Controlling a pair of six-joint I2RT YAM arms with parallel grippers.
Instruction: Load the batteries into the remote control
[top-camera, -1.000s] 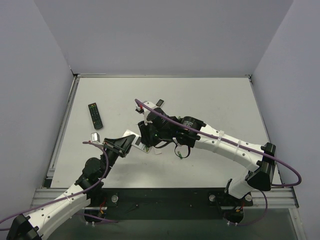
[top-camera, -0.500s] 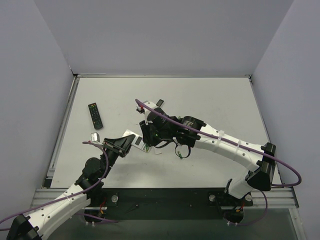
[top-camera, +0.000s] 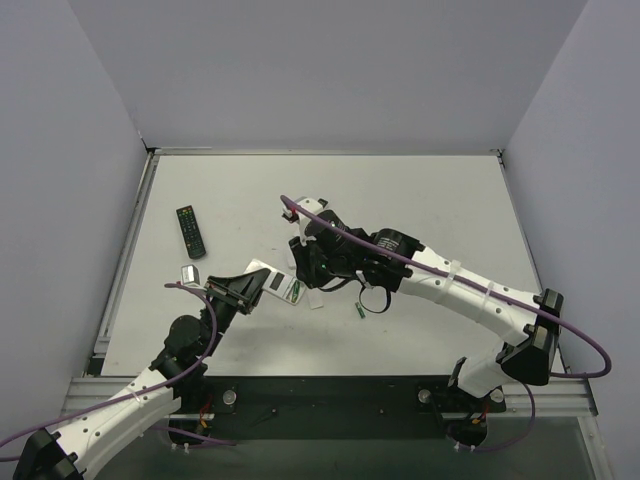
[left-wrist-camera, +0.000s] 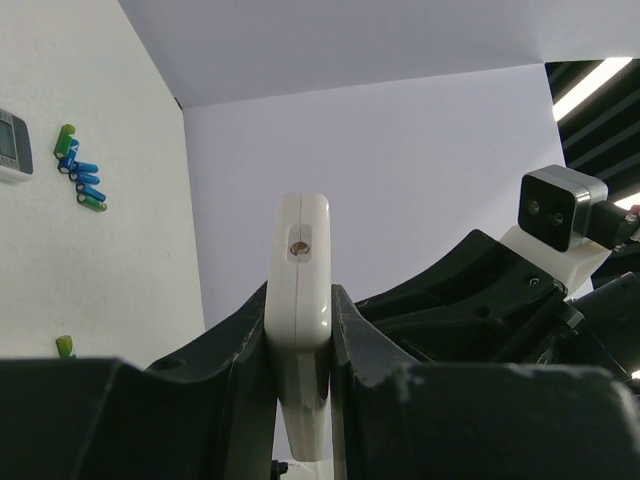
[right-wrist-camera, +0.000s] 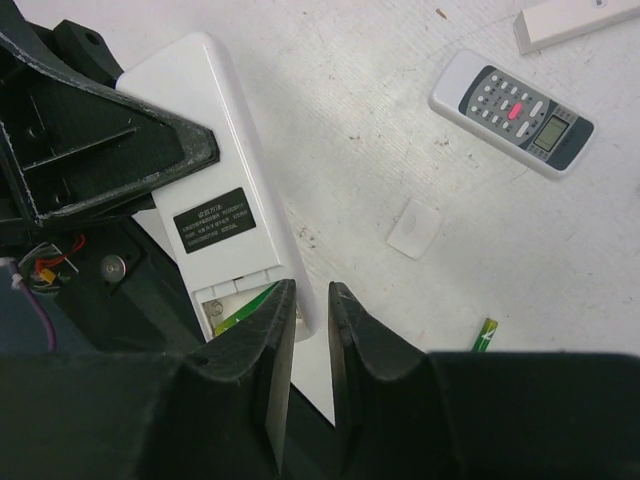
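From above I see the left gripper (top-camera: 254, 286) with its jaws clamped on the remote control (top-camera: 272, 283), the white back turned up; the right gripper (top-camera: 303, 272) sits over the remote's other end, where a little green shows; how wide its jaws stand I cannot tell; one green battery (top-camera: 358, 309) lies on the counter (top-camera: 430, 195) near the right arm; a long black remote (top-camera: 190, 231) lies well apart, at the left.

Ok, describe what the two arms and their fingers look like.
The left arm and the right arm are both built of rounded white links joined by black joint housings. A thin purple cable runs along each. The fingers are matte black, angular and tapering. The right wrist carries a small grey two-lens camera on a white mount.
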